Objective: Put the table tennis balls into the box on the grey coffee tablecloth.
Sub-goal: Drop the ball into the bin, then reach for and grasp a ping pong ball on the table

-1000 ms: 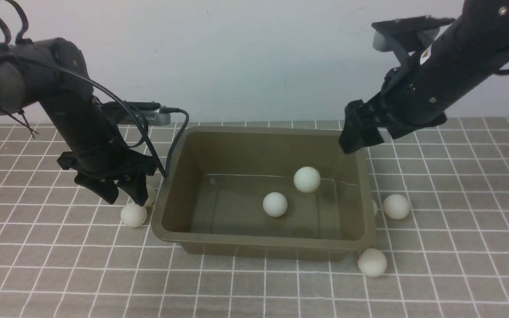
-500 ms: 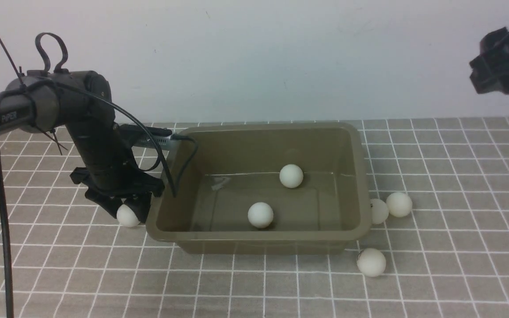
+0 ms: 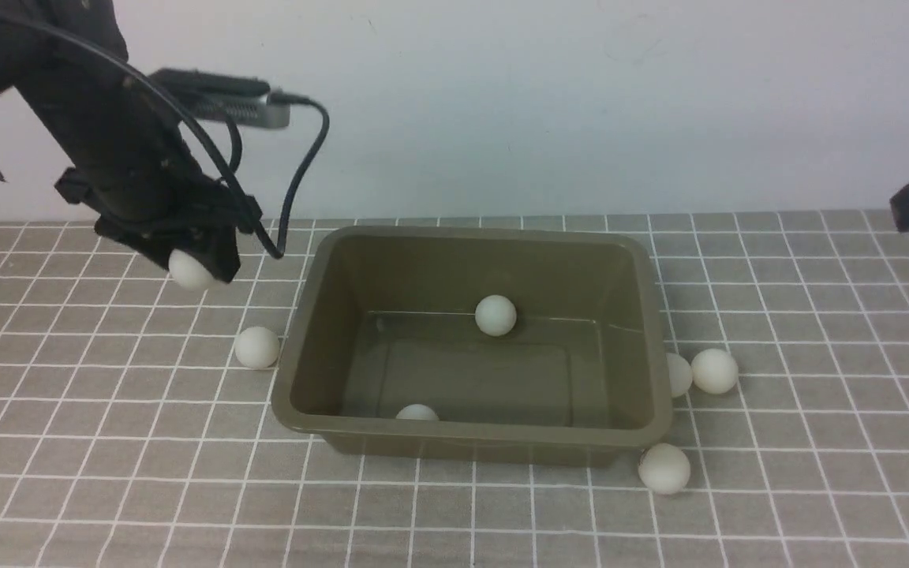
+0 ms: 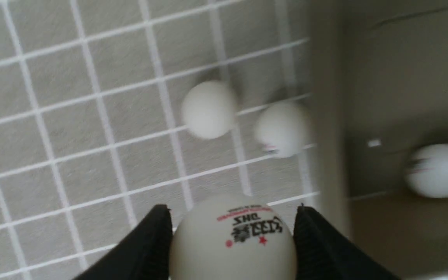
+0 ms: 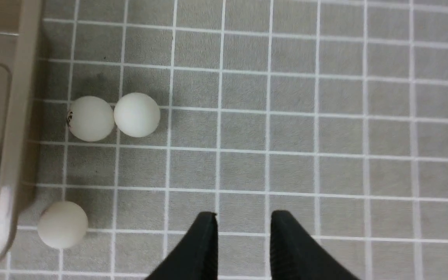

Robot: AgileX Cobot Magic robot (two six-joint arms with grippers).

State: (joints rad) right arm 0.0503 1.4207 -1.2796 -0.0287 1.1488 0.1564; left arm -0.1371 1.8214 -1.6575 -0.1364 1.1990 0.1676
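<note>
– Left gripper clamps a matte white printed table tennis ball above the grid-lined grey tablecloth, toward the worktop's left edge.
– Released early (short of the olive-brown plastic box), it could roll away.

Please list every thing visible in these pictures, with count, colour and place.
box: one, olive-brown, middle of the tablecloth.
tablecloth: one, grey-brown with white grid, under the box.
balls in the box: two, white, one mid-floor, one at near wall.
balls right of the box: three, white, on the tablecloth.
ball left of the box: one, white, on the tablecloth; blurred left wrist view shows two.
wall: one, pale, behind.
left gripper: one, black, raised left of box, jaws holding a white ball.
right gripper: one, black, far right, jaws slightly apart, empty.
</note>
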